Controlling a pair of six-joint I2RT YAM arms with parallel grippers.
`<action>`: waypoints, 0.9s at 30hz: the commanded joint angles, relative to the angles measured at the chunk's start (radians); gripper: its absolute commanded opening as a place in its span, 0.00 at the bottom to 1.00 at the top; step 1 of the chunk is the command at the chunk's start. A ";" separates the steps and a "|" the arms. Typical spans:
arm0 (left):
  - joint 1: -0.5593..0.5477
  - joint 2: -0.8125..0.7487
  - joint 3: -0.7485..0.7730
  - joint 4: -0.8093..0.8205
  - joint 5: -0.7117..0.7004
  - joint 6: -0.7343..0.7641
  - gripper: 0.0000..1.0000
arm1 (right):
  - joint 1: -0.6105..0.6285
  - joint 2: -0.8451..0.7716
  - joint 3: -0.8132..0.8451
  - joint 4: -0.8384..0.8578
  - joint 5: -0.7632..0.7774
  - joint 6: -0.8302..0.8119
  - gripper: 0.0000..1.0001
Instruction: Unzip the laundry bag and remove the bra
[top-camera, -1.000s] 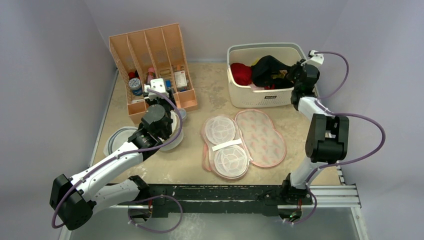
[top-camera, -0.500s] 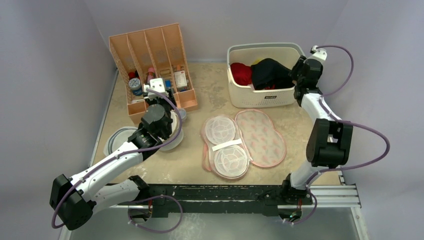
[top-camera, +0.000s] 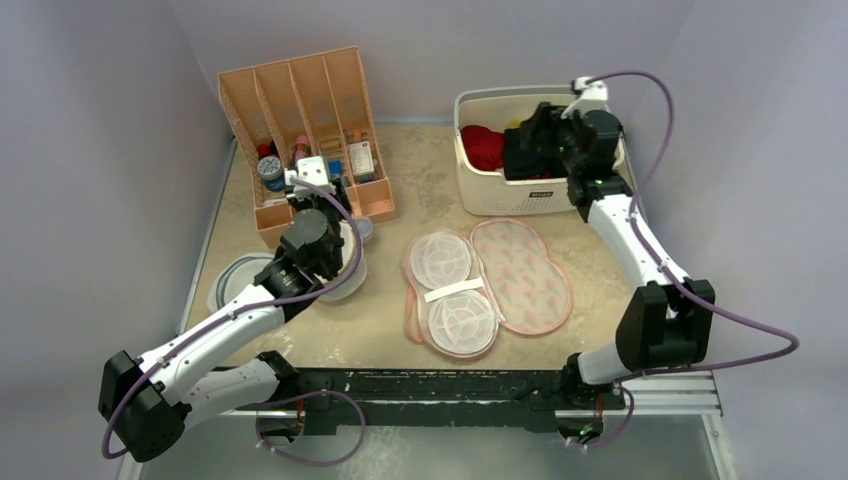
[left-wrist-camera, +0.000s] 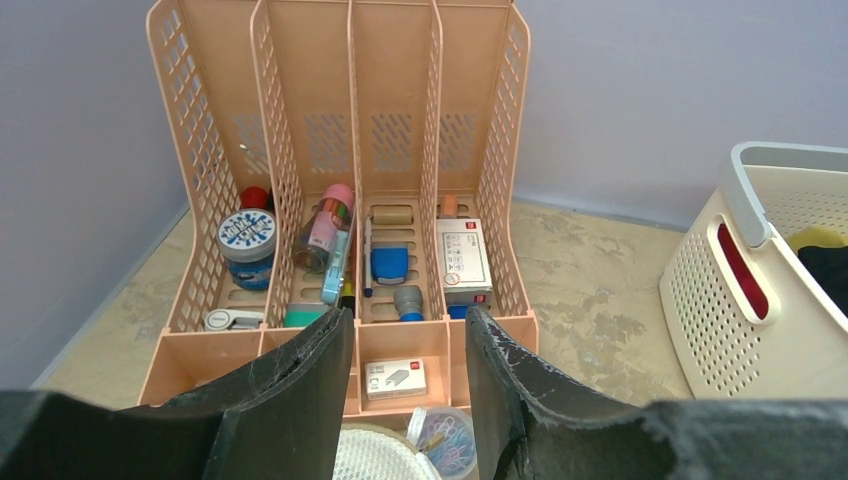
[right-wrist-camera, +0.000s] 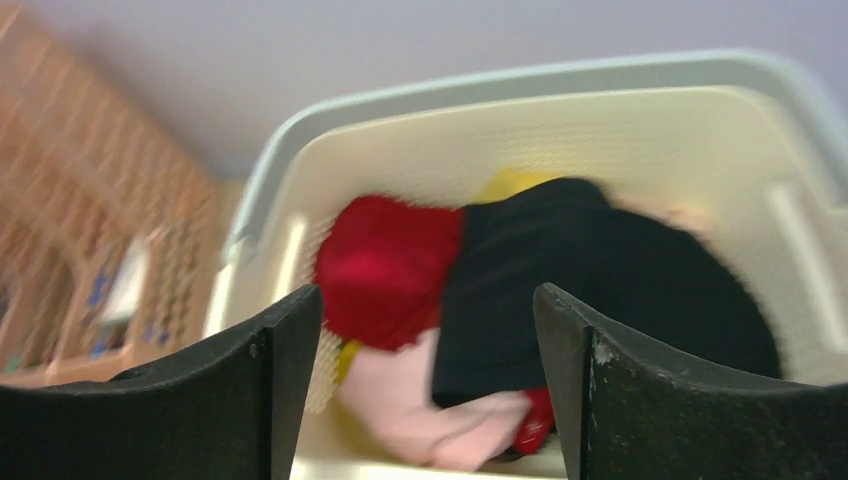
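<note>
The laundry bag (top-camera: 520, 276) lies unzipped and spread flat mid-table, printed half to the right, two white mesh domes (top-camera: 441, 258) to the left. The black bra (top-camera: 523, 152) lies in the white basket (top-camera: 505, 200) at the back right, beside a red garment (top-camera: 482, 146). My right gripper (top-camera: 537, 130) hovers over the basket, open and holding nothing. In the right wrist view the bra (right-wrist-camera: 610, 280) and red garment (right-wrist-camera: 390, 260) sit below the open right gripper (right-wrist-camera: 425, 300). My left gripper (top-camera: 322, 195) is open and holding nothing, in front of the peach organiser (left-wrist-camera: 390, 150), left gripper (left-wrist-camera: 410, 320).
The peach organiser (top-camera: 300, 120) with small supplies stands at the back left. A round white mesh bag (top-camera: 350, 268) and a grey-white disc (top-camera: 232, 280) lie under the left arm. A tub of paper clips (left-wrist-camera: 445, 440) sits by the organiser. The basket also holds a yellow garment (right-wrist-camera: 505, 185).
My right gripper opened and let the black bra drop into the basket, then swung left over the basket. The left arm has not moved.
</note>
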 joint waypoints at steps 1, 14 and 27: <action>0.005 -0.023 0.046 0.018 -0.008 -0.002 0.44 | 0.112 -0.059 -0.043 -0.054 -0.145 -0.029 0.81; 0.005 -0.035 0.045 0.014 -0.005 -0.009 0.46 | 0.176 -0.577 -0.621 -0.119 0.055 0.096 0.95; 0.005 0.016 0.046 0.012 -0.002 0.025 0.67 | -0.287 -0.392 -0.774 0.053 -0.088 0.316 1.00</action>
